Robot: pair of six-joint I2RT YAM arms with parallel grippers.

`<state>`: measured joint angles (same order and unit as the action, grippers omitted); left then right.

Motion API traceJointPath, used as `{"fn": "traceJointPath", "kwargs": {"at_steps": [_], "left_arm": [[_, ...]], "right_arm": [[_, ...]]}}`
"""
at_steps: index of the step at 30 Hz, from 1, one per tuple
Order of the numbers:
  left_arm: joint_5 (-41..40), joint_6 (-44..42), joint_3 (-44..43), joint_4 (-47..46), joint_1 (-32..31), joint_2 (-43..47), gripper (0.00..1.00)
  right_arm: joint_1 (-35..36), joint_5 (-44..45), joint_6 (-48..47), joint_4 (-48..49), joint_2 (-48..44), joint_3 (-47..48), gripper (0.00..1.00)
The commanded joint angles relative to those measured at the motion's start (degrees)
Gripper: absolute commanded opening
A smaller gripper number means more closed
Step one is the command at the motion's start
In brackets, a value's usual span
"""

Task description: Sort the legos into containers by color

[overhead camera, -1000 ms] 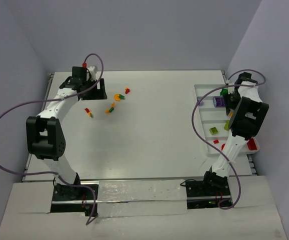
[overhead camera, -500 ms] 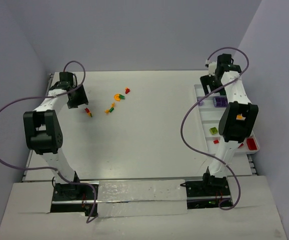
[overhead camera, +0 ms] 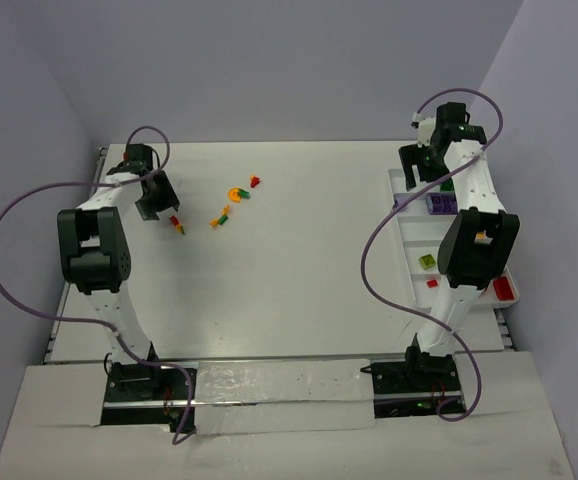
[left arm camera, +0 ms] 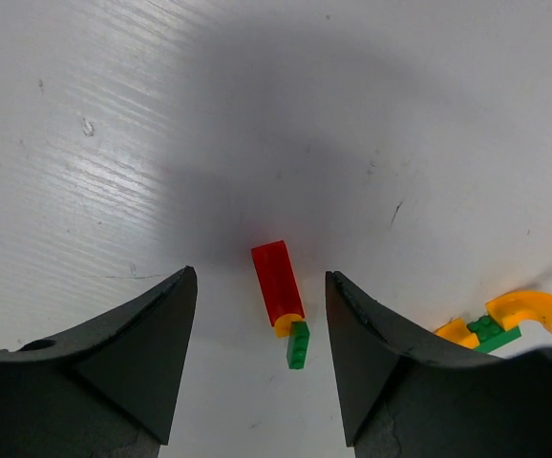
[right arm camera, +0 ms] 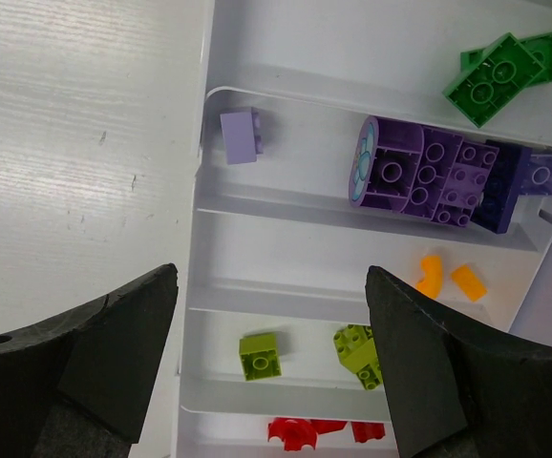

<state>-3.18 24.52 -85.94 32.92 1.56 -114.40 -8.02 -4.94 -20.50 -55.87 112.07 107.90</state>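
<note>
Overlapping the tray (right arm camera: 202,143) edges, right hand (right arm camera: 271,270) fingers; red legos (right arm camera: 300,434) cropped.

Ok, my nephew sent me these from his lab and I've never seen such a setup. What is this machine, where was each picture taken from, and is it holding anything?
These are two small robot arms bolted to a white table, each ending in a two-finger gripper. The wide picture comes from a camera above and behind them. The other two come from cameras on the wrists, so the dark wedges there are the fingers. The left gripper is open around a red brick lying on the table, with other loose legos nearby. The right gripper hangs open above a white divided tray, whose compartments hold purple bricks and green, orange, lime and red ones. Neither gripper holds anything.
</note>
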Motion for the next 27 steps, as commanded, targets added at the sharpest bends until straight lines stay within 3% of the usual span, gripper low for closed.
{"fn": "traceJointPath", "kwargs": {"at_steps": [1, 12, 18, 27], "left_arm": [[0.3, 1.8, -3.3, 0.5, -1.0, -1.2, 0.65], [1.5, 2.4, -2.9, 1.9, -1.1, -3.4, 0.56], [2.6, 2.2, -2.6, 2.3, -1.0, -3.4, 0.44], [5.4, 2.3, -2.5, 4.1, -1.0, -3.9, 0.34]], "right_arm": [[0.5, -0.9, 0.7, -0.6, -3.4, -0.2, 0.87], [0.5, -1.3, 0.7, -0.5, -3.8, -0.8, 0.87], [0.6, -2.2, 0.8, -0.7, -4.1, -0.8, 0.87], [1.4, -3.5, 1.2, -1.3, -4.4, -0.6, 0.87]]}}
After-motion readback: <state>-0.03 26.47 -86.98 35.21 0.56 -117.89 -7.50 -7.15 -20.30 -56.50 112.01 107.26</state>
